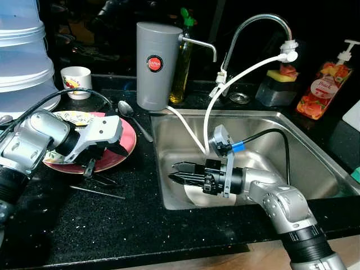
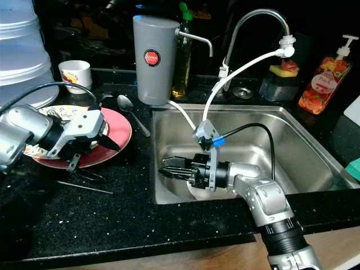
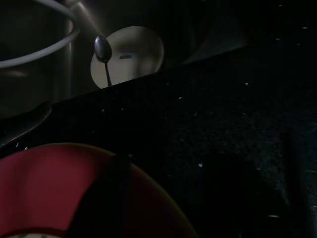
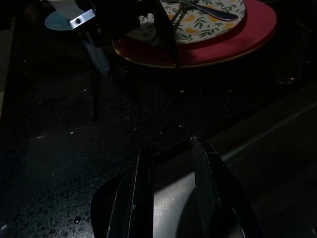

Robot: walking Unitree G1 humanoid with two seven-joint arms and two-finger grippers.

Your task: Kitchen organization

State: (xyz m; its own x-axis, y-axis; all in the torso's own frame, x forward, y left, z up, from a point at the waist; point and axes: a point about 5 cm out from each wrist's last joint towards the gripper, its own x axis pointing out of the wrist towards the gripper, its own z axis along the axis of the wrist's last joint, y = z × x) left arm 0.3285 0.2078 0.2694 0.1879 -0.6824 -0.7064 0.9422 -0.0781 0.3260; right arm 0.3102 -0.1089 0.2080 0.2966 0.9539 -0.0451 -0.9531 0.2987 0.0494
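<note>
A red plate (image 1: 127, 134) lies on the black counter left of the sink, with a smaller floral plate (image 4: 218, 22) and cutlery stacked on it. My left gripper (image 1: 104, 159) hovers over the red plate's near edge, its fingers spread open and holding nothing. A white plate (image 1: 194, 197) lies flat on the bottom of the steel sink (image 1: 264, 146). My right gripper (image 1: 175, 172) reaches over the sink well above that plate, pointing toward the counter. Its fingers are slightly apart, with nothing between them. A spoon (image 1: 132, 115) rests on the counter between the red plate and the sink.
A grey water filter (image 1: 158, 64), an oil bottle (image 1: 181, 62) and a faucet (image 1: 264, 22) with white hoses stand behind the sink. A white cup (image 1: 76, 81) and stacked plastic tubs (image 1: 22, 56) sit far left. A soap bottle (image 1: 327, 84) is far right. Thin dark utensils (image 1: 97, 190) lie near the red plate.
</note>
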